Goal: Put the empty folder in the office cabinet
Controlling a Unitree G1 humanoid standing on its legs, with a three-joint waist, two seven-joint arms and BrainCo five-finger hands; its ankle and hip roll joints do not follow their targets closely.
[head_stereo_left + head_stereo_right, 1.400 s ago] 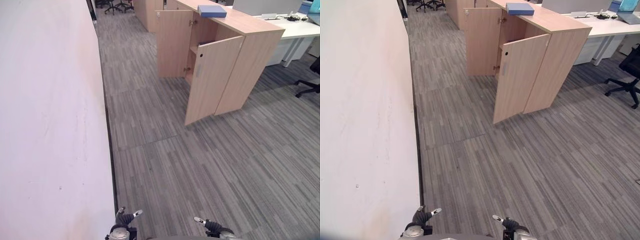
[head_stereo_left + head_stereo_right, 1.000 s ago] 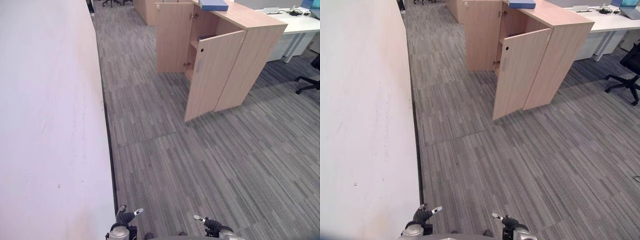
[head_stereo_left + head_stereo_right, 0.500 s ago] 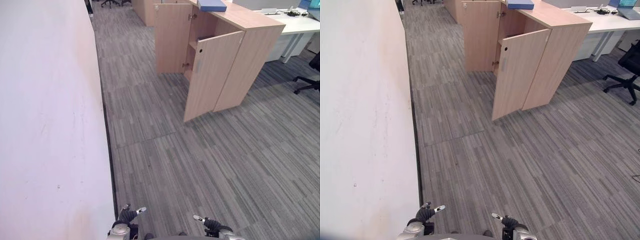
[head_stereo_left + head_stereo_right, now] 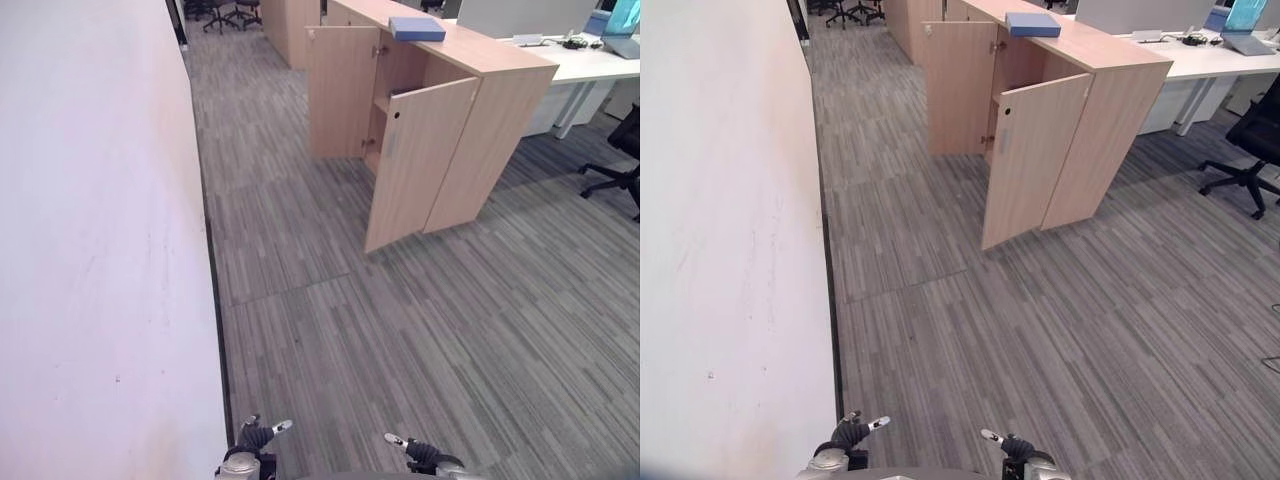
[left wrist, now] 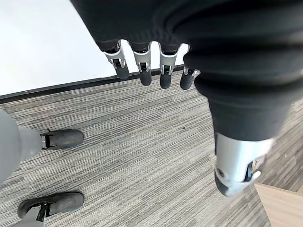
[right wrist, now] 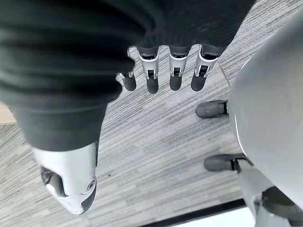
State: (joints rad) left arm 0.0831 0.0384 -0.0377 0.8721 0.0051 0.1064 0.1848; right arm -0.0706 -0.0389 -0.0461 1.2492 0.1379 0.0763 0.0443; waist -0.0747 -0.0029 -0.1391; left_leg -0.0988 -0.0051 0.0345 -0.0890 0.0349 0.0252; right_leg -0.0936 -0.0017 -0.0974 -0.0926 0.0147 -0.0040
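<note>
The fingers (image 5: 142, 66) of the left hand (image 4: 252, 437) hang straight and relaxed with nothing in them, and the fingers (image 6: 173, 71) of the right hand (image 4: 418, 452) are equally loose and empty; below both sets there is only grey striped carpet (image 4: 400, 330).

The blue folder (image 4: 417, 28) lies far ahead of the fingers and off toward the right-hand side, flat on the top of the wooden office cabinet (image 4: 500, 110), which serves as its worktop. Its long axis appears to run across the cabinet top, roughly crosswise to the cabinet's length. Of the two, the right hand seems slightly the nearer, though both are well apart from the folder, so the coming move is, by my judgement, a walk across the carpet and not yet a reach.

Between the fingers and the folder stands the cabinet's near door (image 4: 415, 160), swung open toward the robot, with the far door (image 4: 340, 90) open too; shelves show in the gap between them, with something dark on an upper shelf, too small to identify.

Close beside the left fingers runs a white wall (image 4: 100, 250). Beyond the cabinet, out to the right, are a white desk (image 4: 590, 55) and a black office chair (image 4: 620, 165).
</note>
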